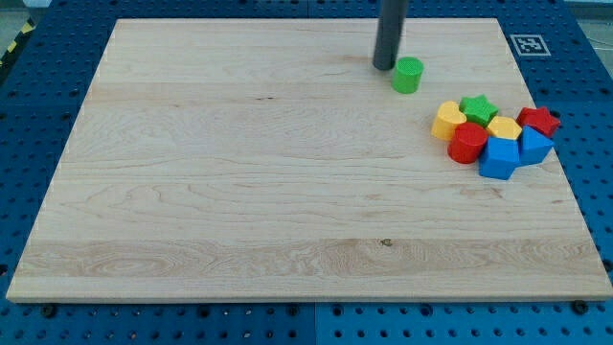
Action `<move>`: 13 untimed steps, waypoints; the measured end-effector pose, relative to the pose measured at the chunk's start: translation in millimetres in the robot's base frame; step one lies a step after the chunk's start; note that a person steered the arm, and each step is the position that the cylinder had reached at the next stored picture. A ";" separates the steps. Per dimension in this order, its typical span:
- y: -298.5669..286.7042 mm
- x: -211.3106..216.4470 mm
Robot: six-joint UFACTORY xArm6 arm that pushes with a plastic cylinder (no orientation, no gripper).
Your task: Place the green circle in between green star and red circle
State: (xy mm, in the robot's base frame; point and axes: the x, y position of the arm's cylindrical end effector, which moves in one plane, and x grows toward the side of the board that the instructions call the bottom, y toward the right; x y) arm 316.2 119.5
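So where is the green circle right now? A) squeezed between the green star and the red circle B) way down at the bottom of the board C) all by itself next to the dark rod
C: the green circle sits alone just right of my tip, apart from the cluster holding the green star and red circle.

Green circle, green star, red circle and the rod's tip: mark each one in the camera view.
green circle (407,75): camera view, on its side wall.
green star (478,107): camera view, on its top face.
red circle (467,142): camera view, on its front wall.
my tip (384,66): camera view, rod's very end, just left of the green circle.
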 end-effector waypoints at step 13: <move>34.7 111.9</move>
State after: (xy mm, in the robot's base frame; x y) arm 428.2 154.2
